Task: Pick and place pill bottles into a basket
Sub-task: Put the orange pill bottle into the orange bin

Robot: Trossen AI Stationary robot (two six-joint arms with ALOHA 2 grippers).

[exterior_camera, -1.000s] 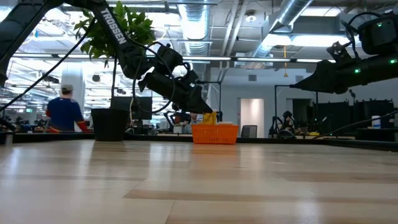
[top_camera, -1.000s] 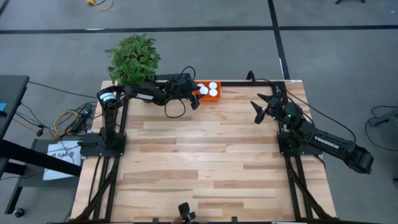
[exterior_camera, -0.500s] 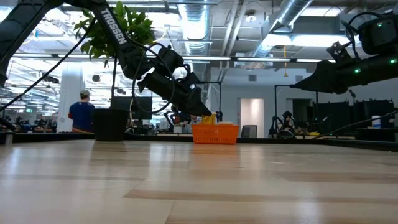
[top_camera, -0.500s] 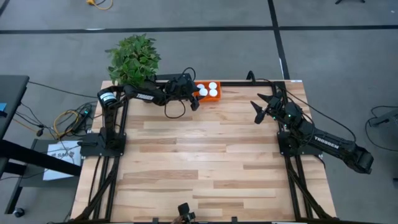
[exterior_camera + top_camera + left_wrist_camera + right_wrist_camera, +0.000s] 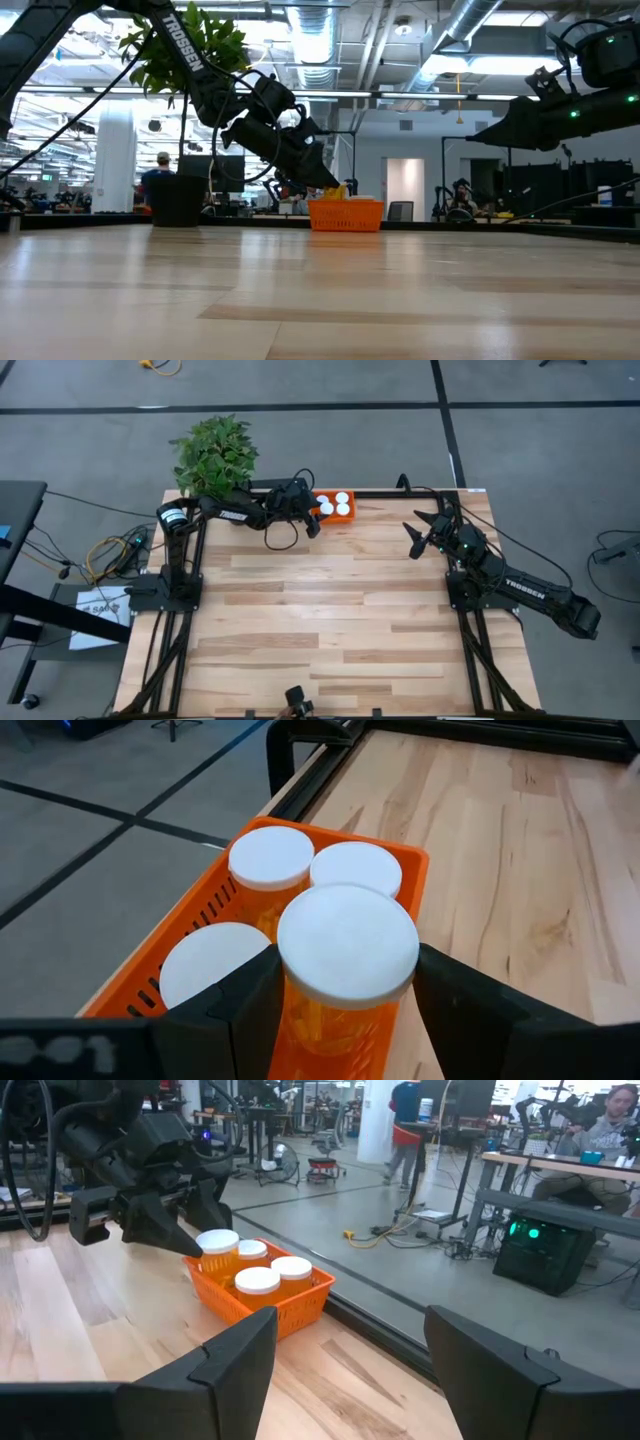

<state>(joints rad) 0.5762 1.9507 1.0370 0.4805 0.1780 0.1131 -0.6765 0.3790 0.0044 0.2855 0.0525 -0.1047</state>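
Left end effector [image 5: 345, 995] is at the far edge of the desk [image 5: 330, 610], over the basket [image 5: 335, 506], clamped on a bottle [image 5: 346, 960].

High view: four white caps at the basket; the one right by the left end effector's fingers is the held bottle's.

Left wrist view: three bottles sit in the basket [image 5: 200, 915], and the held one hangs over the near right slot, cap above the basket's rim, a finger on either side of its orange body.

Right wrist view: basket [image 5: 270, 1305] from the side, held bottle [image 5: 217, 1250] at the left end effector's tip [image 5: 190, 1245], its cap a bit higher than the other three.

Low view: basket [image 5: 346, 214] sits far back, left arm angled down onto it; bottle barely readable there.

Right end effector [image 5: 425, 532] waits off to the right, near the far right of the desk, well apart from the basket, fingers spread wide with nothing between them. Plant [image 5: 214, 455] stands at the far left corner.
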